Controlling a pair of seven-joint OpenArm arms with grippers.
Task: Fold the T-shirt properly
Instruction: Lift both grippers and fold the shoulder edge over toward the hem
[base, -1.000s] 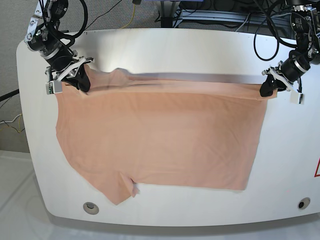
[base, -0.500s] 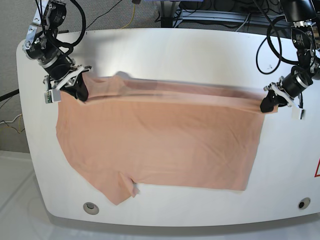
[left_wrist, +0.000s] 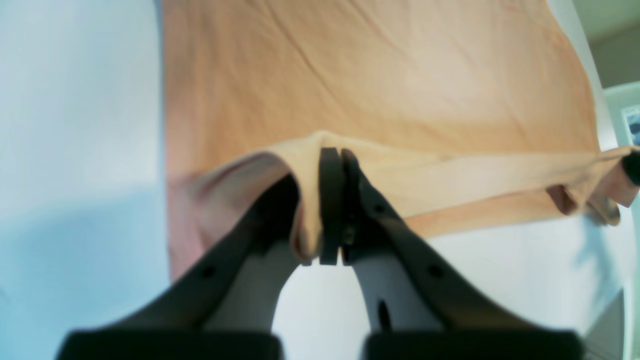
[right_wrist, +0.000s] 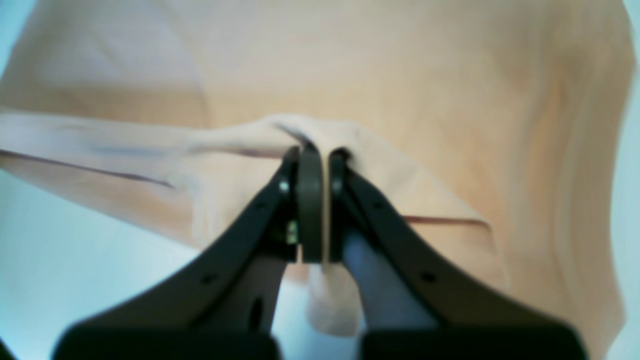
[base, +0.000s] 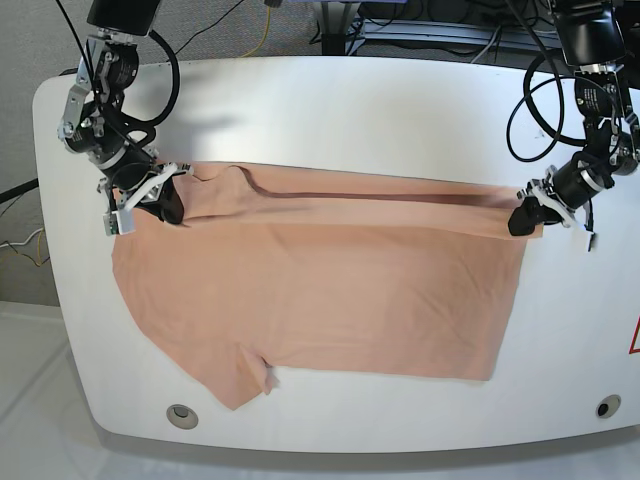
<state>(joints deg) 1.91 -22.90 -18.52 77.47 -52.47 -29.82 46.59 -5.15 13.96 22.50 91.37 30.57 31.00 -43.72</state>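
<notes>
T-shirt, soft peach cotton, smooth, far edge folded over

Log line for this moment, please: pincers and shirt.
left pincer: shut on T-shirt far edge | right pincer: shut on same edge | far edge lifted between pincers, body flat on table

Table bare behind T-shirt; approach unobstructed.

We carry two dark metal arms with black cables looping off them, one at upper left and one at upper right of the base view. The right gripper and left gripper have black tapering fingers with small screws, on white mounts.
</notes>
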